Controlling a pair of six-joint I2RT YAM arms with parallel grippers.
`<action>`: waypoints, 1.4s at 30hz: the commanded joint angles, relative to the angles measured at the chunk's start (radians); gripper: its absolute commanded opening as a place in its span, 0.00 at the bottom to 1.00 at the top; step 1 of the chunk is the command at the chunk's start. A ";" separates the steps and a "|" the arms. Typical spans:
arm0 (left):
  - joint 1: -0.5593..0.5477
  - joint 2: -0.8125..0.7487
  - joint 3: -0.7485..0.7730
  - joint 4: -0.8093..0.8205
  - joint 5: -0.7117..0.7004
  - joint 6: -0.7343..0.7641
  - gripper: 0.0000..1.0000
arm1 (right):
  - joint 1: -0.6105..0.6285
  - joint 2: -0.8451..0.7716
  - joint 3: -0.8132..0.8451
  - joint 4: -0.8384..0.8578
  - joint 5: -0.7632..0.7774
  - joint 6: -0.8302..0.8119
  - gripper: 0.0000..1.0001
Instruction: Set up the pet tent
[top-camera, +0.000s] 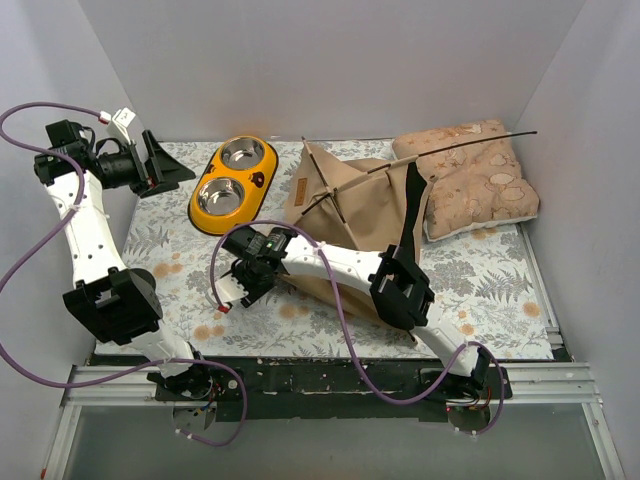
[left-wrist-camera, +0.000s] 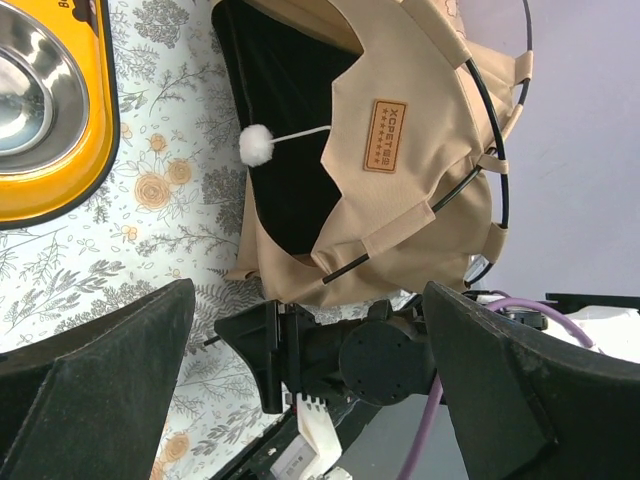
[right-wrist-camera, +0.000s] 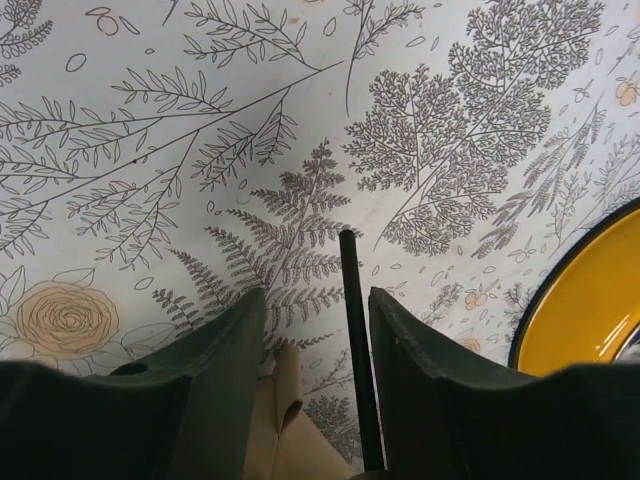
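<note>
The pet tent (top-camera: 350, 205) is a tan canvas shell lying crumpled mid-table, with thin black poles crossing over it and one pole end (top-camera: 500, 136) sticking out past the back right. In the left wrist view the tent (left-wrist-camera: 410, 210) shows its brown label (left-wrist-camera: 385, 135), dark doorway and a white pompom (left-wrist-camera: 257, 146). My right gripper (top-camera: 240, 283) is low at the tent's front-left corner. Its jaws (right-wrist-camera: 315, 300) stand apart around a black pole end (right-wrist-camera: 352, 330) and a tan fabric loop (right-wrist-camera: 285, 415), touching neither. My left gripper (top-camera: 170, 160) hangs wide open at the back left, holding nothing.
A yellow double steel bowl (top-camera: 233, 183) sits left of the tent. A pinkish-beige cushion (top-camera: 470, 180) lies at the back right, against the tent. White walls close in the table on three sides. The right arm's wrist (left-wrist-camera: 340, 350) shows between my left fingers.
</note>
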 joint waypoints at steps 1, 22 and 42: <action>0.012 -0.056 -0.025 -0.003 0.040 0.012 0.98 | -0.003 0.000 -0.015 0.053 0.016 -0.045 0.48; 0.019 -0.094 -0.127 0.242 0.093 -0.020 0.98 | -0.067 -0.132 0.158 0.048 -0.019 -0.082 0.01; -0.033 -0.393 -0.821 1.383 0.352 -0.218 0.93 | -0.168 -0.414 0.223 0.195 0.010 -0.044 0.01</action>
